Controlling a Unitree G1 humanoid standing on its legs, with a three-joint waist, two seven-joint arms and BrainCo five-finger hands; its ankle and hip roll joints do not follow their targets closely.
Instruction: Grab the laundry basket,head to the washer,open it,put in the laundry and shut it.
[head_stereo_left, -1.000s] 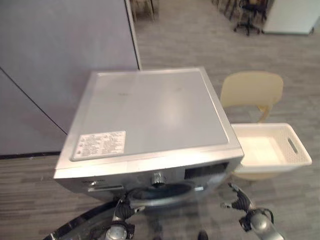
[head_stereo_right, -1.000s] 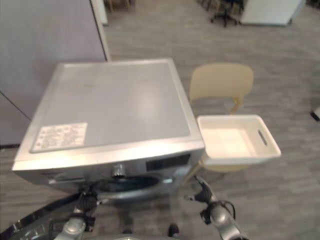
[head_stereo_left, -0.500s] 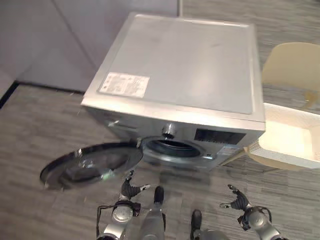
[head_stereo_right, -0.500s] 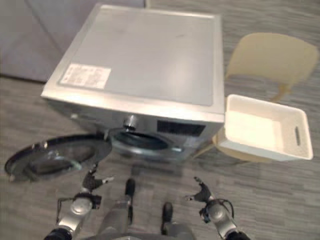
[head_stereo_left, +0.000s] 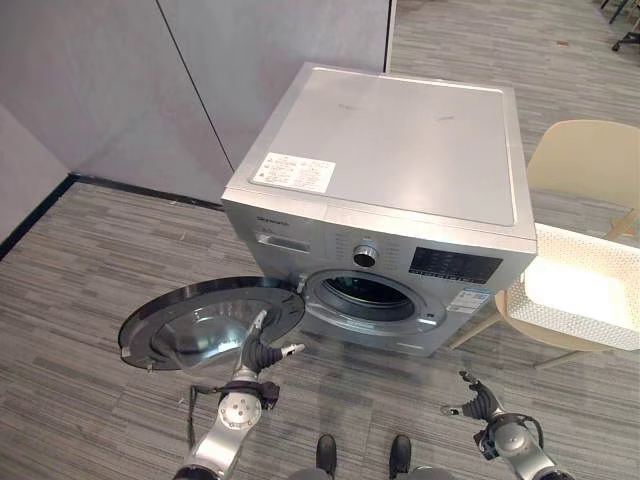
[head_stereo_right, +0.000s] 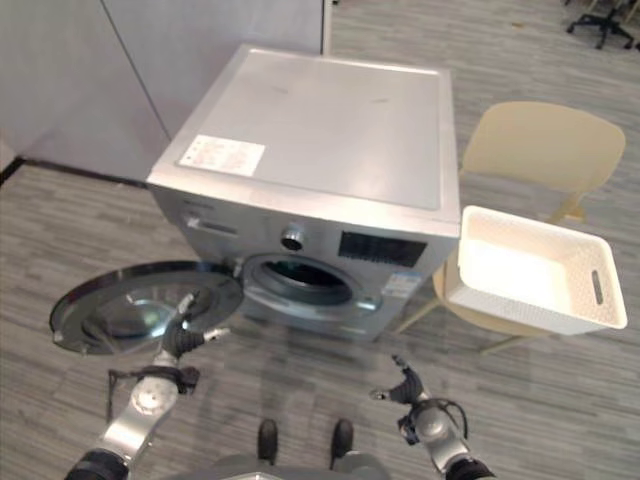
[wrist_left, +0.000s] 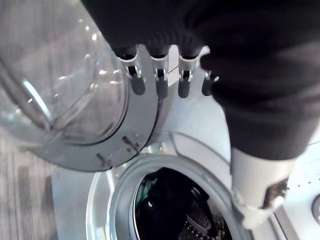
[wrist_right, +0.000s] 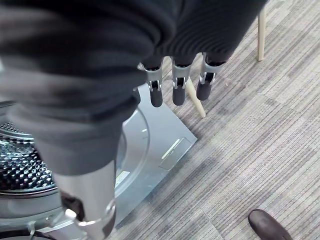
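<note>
One silver washer (head_stereo_left: 400, 180) stands on grey striped floor (head_stereo_left: 90, 260) before grey partition walls (head_stereo_left: 120, 80), its round glass door (head_stereo_left: 205, 322) swung fully open and dark laundry (wrist_left: 165, 197) visible inside the drum. One white laundry basket (head_stereo_right: 535, 272) sits on one beige chair (head_stereo_right: 540, 150) just beside the washer. Left robot hand (head_stereo_left: 262, 352), fingers relaxed and holding nothing, hovers near the door's rim; right robot hand (head_stereo_left: 478, 400), likewise loosely spread and unladen, hangs before the washer's front.

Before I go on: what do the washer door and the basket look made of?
The washer door looks like a clear glass or plastic bowl in a dark grey, plastic-like ring; it reflects light and you see through it. The laundry basket looks like matte white moulded plastic, with perforated walls and a cut-out handle slot.
</note>
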